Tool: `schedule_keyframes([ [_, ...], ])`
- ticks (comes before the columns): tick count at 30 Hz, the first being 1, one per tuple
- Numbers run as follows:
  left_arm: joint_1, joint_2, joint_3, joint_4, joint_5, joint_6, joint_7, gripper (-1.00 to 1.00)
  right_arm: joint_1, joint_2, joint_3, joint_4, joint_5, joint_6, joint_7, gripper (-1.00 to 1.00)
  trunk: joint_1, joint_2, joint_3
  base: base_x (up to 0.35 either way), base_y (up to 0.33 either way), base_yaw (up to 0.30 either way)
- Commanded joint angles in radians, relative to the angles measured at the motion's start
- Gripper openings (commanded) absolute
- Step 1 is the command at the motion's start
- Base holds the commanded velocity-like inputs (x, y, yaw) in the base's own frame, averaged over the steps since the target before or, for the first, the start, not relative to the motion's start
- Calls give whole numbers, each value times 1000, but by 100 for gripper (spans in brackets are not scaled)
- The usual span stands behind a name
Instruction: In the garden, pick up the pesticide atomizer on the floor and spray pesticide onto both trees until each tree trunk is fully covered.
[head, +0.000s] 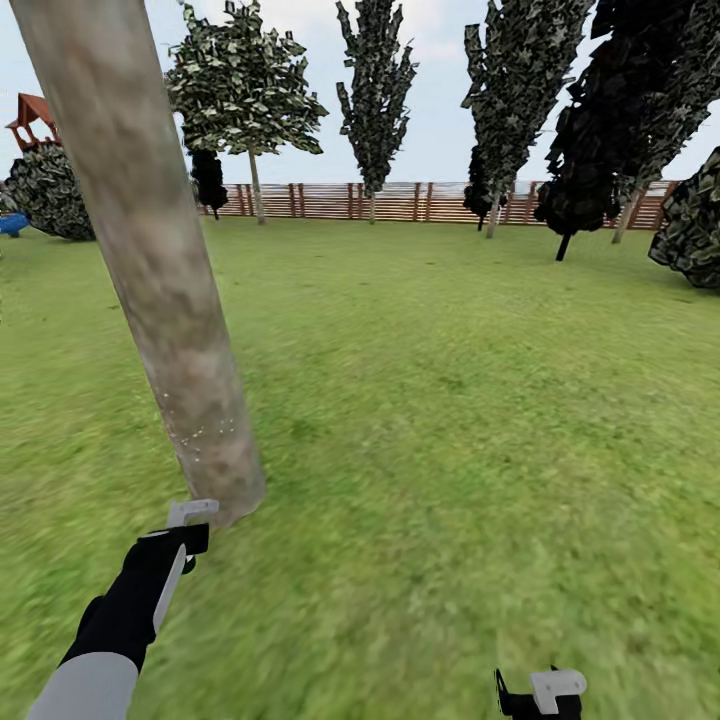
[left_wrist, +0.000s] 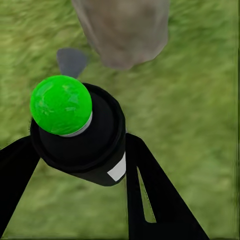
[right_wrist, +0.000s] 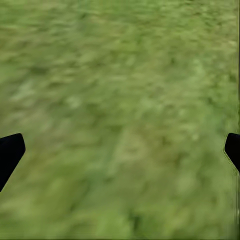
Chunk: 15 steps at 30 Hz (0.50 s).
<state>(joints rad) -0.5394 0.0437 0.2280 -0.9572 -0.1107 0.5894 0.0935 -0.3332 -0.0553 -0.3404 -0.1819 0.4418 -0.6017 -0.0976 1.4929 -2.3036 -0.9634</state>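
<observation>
A thick, mottled grey-beige tree trunk (head: 150, 250) leans across the lawn (head: 450, 420) of a fenced garden, and the robot's left gripper (left_wrist: 75, 150) hangs just short of the trunk's flared base. Its two black fingers (left_wrist: 150, 195) are clamped on the pesticide atomizer (left_wrist: 80, 135), a black canister capped by a bright green ball, which sits close in front of the trunk base (left_wrist: 125, 30) and above the grass. In the head view the left arm (head: 130, 600) reaches toward that base, a white part at its tip nearly meeting the bark. A scatter of pale specks (head: 200, 435), faint and sparse, dots the bark low on the trunk. The right gripper (right_wrist: 120, 150), well to the trunk's right and nearer the robot, hangs over bare grass with its fingers (right_wrist: 10, 152) spread wide apart and nothing between them. Far behind the trunk, a brown slatted fence (head: 400, 200) closes the lawn, fronted by several leafy and dark trees (head: 375, 90).
</observation>
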Motion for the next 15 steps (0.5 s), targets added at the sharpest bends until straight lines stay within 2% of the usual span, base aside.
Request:
schedule_keyframes([
  [1, -1, 0, 1, -2, -11, 6, -3, -100, -1, 0, -3, 1, 11, -3, -7, 100, 0, 0, -1, 0, -274, 33],
  [5, -1, 0, 1, -2, -11, 6, -3, -100, 0, 0, -3, 1, 11, -3, -7, 100, 0, 0, -1, 66, -270, 10],
  [11, -1, 0, 0, -2, -11, 6, -3, -100, 0, 0, -3, 1, 11, -3, -7, 100, 0, 0, -1, 214, -207, 1],
  [15, -1, 0, 0, -2, -11, 6, -3, -100, -1, 0, -3, 1, 11, -3, -7, 100, 0, 0, -1, 240, -187, 174],
])
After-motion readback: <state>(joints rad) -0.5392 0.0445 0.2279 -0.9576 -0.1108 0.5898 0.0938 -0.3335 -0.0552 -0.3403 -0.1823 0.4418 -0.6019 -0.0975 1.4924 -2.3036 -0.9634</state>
